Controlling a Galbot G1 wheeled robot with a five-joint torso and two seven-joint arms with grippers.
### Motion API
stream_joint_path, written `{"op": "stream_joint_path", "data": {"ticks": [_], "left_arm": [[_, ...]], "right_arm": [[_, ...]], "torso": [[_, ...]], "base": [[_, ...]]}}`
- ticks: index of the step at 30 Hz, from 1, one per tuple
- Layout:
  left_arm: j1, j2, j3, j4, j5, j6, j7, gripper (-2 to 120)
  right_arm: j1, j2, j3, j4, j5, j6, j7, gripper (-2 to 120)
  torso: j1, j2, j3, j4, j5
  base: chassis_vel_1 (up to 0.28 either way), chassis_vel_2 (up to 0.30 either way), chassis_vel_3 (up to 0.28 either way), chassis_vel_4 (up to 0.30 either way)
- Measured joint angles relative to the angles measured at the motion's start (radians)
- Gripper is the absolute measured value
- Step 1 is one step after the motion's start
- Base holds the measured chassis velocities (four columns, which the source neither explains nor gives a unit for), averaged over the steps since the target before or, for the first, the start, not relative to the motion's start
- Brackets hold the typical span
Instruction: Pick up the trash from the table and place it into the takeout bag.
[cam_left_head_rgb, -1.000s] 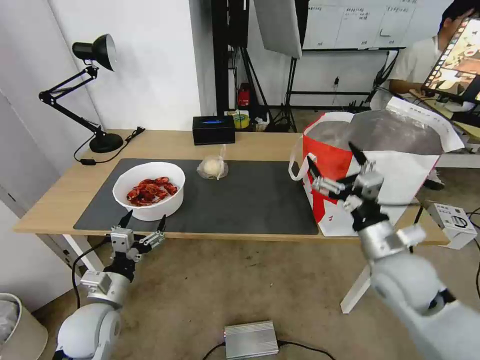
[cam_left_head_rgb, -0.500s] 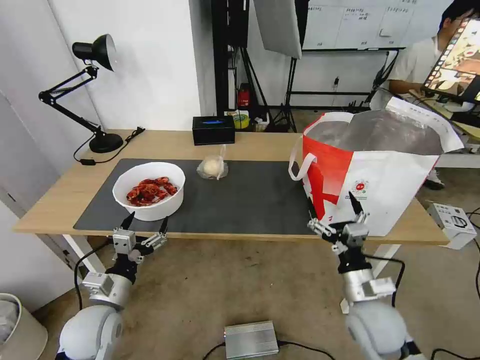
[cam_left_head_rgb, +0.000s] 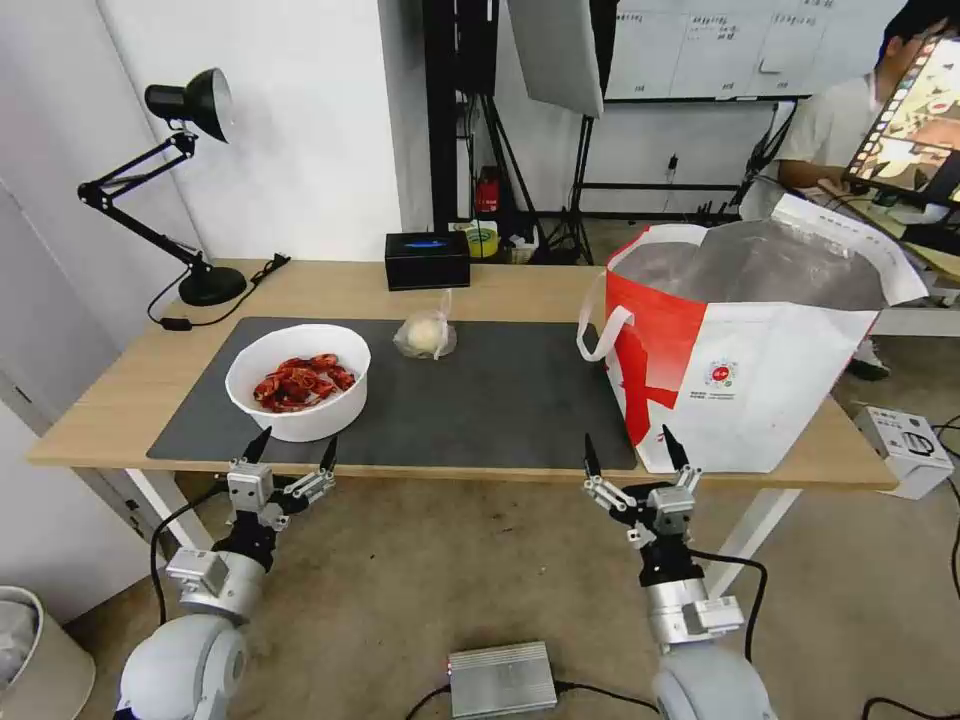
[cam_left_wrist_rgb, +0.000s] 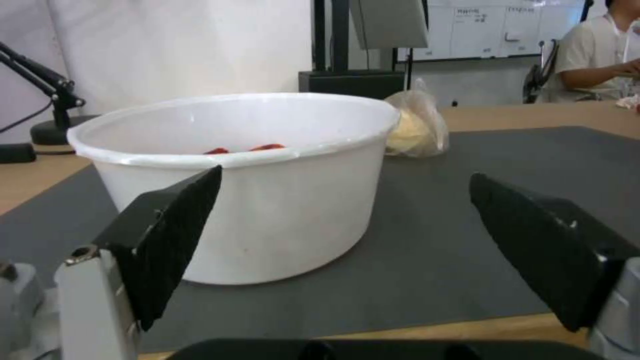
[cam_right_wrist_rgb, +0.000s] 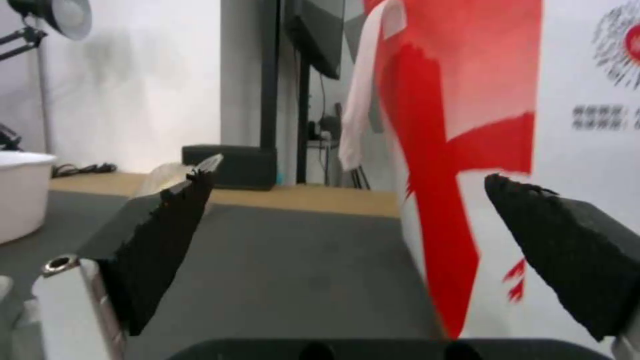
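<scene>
Trash remaining on your desk (cam_left_head_rgb: 520, 285): white bowl (cam_left_head_rgb: 298, 394) of red shells, small bag (cam_left_head_rgb: 427, 334). Left gripper (cam_left_head_rgb: 292, 455) and right gripper (cam_left_head_rgb: 630, 452) hover by the front edge, jaws apart. Risk: tipping the bowl spills shells short of the takeout bag (cam_left_head_rgb: 790, 400).

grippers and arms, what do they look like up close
Both match. The left gripper and right gripper each have two pointed black fingers with textured pads on silver metal bases. Below come black wrist sections, silver cylindrical joints, then rounded pale grey arm shells. A black cable loops beside each wrist.
</scene>
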Motion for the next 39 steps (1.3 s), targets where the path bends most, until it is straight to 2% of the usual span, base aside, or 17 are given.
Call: {"op": "stream_joint_path", "data": {"ticks": [28,35,39], "left_arm": [[0.023,-0.023,-0.015,-0.012,0.009,-0.008,0.003,100],[0.023,-0.032,-0.014,-0.010,0.012,-0.010,0.004,100],[0.024,-0.035,-0.024,-0.009,0.024,-0.011,0.006,100]], "right_arm": [[-0.053,0.046,-0.048,0.003,-0.039,0.005,-0.020,100],[-0.032,0.024,-0.067,0.002,-0.037,-0.001,-0.027,100],[0.015,-0.003,-0.083,0.000,0.010,-0.001,-0.064,100]], "torso": [[0.000,0.000,0.000,-0.0001,0.0001],[0.000,0.000,0.000,-0.0002,0.0001],[0.000,0.000,0.000,-0.0003,0.0002]], "base": [[0.000,0.000,0.000,0.000],[0.000,0.000,0.000,0.000],[0.000,0.000,0.000,0.000]]}}
